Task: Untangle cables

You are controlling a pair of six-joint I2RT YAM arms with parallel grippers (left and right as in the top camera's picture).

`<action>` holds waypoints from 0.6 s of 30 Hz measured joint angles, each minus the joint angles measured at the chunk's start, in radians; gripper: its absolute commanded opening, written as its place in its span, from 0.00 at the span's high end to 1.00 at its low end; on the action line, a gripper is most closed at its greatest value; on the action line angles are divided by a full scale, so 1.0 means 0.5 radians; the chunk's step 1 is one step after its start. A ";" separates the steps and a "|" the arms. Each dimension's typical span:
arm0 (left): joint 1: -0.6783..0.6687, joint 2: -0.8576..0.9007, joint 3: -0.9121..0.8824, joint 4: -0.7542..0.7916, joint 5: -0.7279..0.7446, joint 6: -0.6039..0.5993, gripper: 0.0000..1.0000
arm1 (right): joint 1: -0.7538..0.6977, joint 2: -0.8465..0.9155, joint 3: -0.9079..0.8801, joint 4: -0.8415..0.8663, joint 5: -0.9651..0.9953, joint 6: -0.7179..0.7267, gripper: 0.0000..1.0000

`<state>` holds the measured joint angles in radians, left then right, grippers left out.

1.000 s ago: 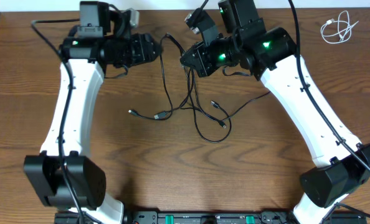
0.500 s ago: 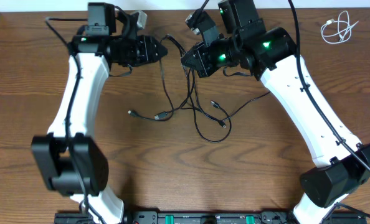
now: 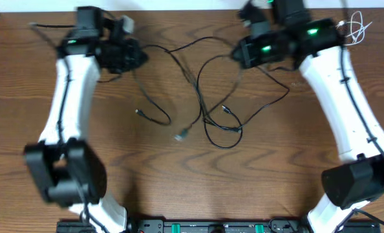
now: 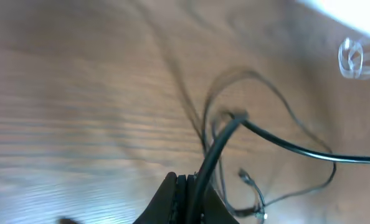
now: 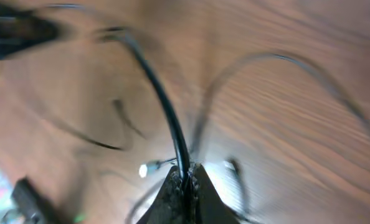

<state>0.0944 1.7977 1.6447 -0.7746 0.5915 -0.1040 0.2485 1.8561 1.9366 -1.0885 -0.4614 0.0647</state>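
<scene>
Broadly, a brown wood-grain desk (image 3: 179, 188) fills the overhead view. Two white-and-black robot arms climb its sides, the left arm (image 3: 69, 110) up the left of the frame and the right arm (image 3: 347, 110) up the right. Both bend inward near the top edge. Between them, from the upper middle down to the centre of the frame, the thin black cables (image 3: 207, 122) lie in loose loops that cross one another. The left gripper (image 3: 139, 57), at upper left, is clamped on one black strand. In the blurred left wrist view its dark fingertips (image 4: 172, 196) meet at the bottom edge, and the strand runs up from between them. The right gripper (image 3: 238, 52), at upper middle right, pinches another black strand the same way. Its fingertips (image 5: 172, 199) are together around it in the right wrist view. A small coiled white cable (image 3: 358, 26) sits in the top right corner, beside the right arm and well apart from the black loops. One pale plug end (image 3: 181, 135) rests just below centre.
</scene>
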 measured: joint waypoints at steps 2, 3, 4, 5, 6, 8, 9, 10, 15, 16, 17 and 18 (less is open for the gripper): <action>0.089 -0.179 0.000 0.002 -0.045 0.001 0.93 | -0.106 0.000 0.000 -0.015 0.030 -0.001 0.99; 0.118 -0.249 0.000 0.002 -0.055 0.001 0.93 | -0.156 0.000 0.000 -0.022 0.042 -0.001 0.99; 0.156 -0.338 0.001 0.001 -0.069 0.001 0.93 | -0.199 0.000 0.000 -0.024 0.051 0.000 0.99; 0.193 -0.430 0.003 0.000 -0.083 0.000 0.93 | -0.252 0.000 0.000 -0.024 0.060 -0.001 0.99; 0.230 -0.519 0.006 0.000 -0.089 0.001 0.93 | -0.301 0.000 0.000 -0.023 0.065 0.000 0.99; 0.284 -0.656 0.009 -0.003 -0.098 0.001 0.92 | -0.375 0.000 0.000 -0.020 0.072 0.000 0.99; 0.307 -0.709 0.010 -0.005 -0.098 0.001 0.93 | -0.410 0.000 0.000 -0.012 0.073 0.000 0.99; 0.327 -0.758 0.010 -0.011 -0.098 0.001 0.93 | -0.449 0.000 0.000 0.008 0.072 -0.002 0.99; 0.349 -0.843 0.011 -0.072 -0.173 0.001 0.93 | -0.517 0.000 0.024 0.098 0.083 -0.018 0.99; 0.349 -0.840 0.010 -0.098 -0.204 0.001 0.93 | -0.517 0.005 0.067 0.105 0.089 -0.021 0.99; 0.351 -0.830 0.010 -0.132 -0.231 0.000 0.93 | -0.516 0.008 0.124 0.107 0.091 -0.025 0.99; 0.352 -0.819 0.010 -0.153 -0.257 0.000 0.93 | -0.515 0.009 0.208 0.107 0.093 -0.028 0.99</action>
<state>0.2707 1.3880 1.6497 -0.8509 0.4629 -0.1040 -0.0090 1.8606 2.0407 -1.0351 -0.4149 0.0505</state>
